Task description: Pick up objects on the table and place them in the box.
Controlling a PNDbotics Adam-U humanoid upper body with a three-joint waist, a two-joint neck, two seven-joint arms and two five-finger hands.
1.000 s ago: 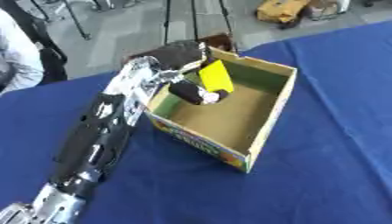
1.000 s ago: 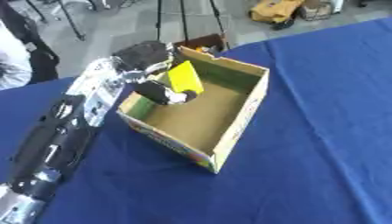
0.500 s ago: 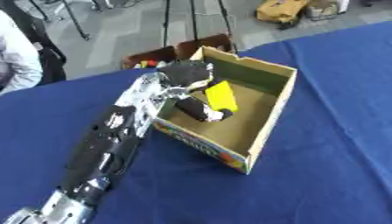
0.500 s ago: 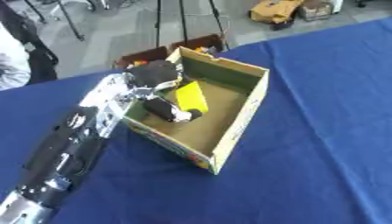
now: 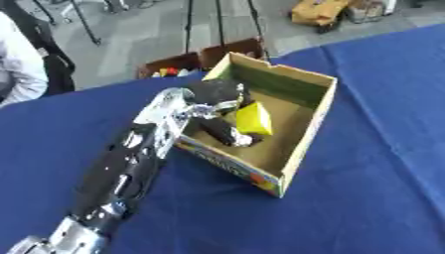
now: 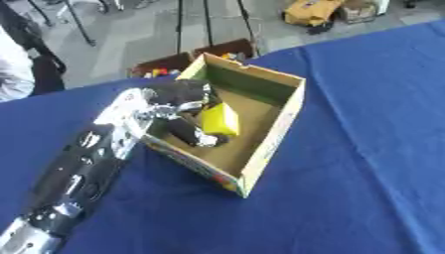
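An open cardboard box with green inner walls stands on the blue table. My left arm reaches in from the lower left, and my left hand is down inside the box by its left wall. Its fingers have opened a little beside a yellow block, which is low in the box, at or near the floor. Whether the block rests on the floor I cannot tell. My right hand shows in neither view.
The blue tablecloth spreads around the box. Behind the table's far edge a brown crate holds small coloured things. A yellow and brown bundle lies on the grey floor. A person stands at the far left edge.
My left hand has sunk deeper into the box with the yellow block, from near the rim down to a little above the floor. The box has stayed where it was.
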